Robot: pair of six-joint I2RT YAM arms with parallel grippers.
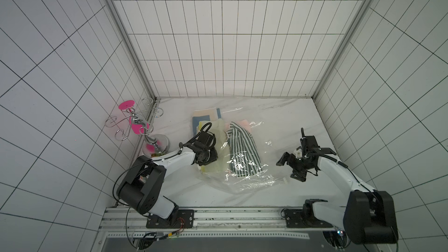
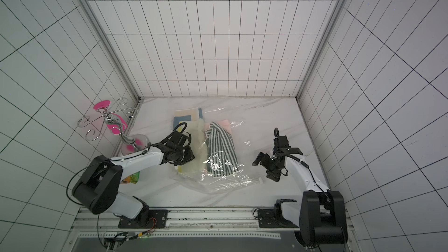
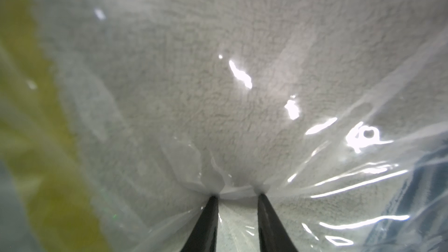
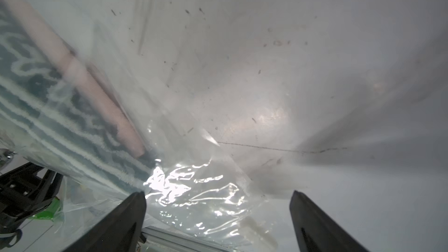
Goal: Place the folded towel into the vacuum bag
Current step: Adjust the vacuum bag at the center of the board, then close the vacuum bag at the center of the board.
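The vacuum bag [image 1: 266,141] [image 2: 244,139] is clear crinkly film spread over the table, its white zip strip [image 1: 261,183] near the front. A folded cream towel [image 1: 221,146] [image 2: 197,141] [image 3: 218,69] with a yellow edge lies under the film. Beside it are a green-and-white striped towel [image 1: 242,149] [image 2: 221,151] [image 4: 48,107] and a pink one [image 4: 92,88]. My left gripper [image 1: 204,164] [image 2: 180,163] [image 3: 238,193] points down onto the cream towel, jaws narrow and pressing on the film. My right gripper [image 1: 289,169] [image 2: 265,168] [image 4: 218,195] stands wide open and empty, right of the towels.
A silver wire stand [image 1: 138,122] with pink discs stands at the left wall. A blue-and-peach towel [image 1: 206,115] lies behind the cream one. A green packet [image 2: 134,178] sits by the left arm. Tiled walls close in three sides, and a metal rail [image 1: 218,216] runs along the front.
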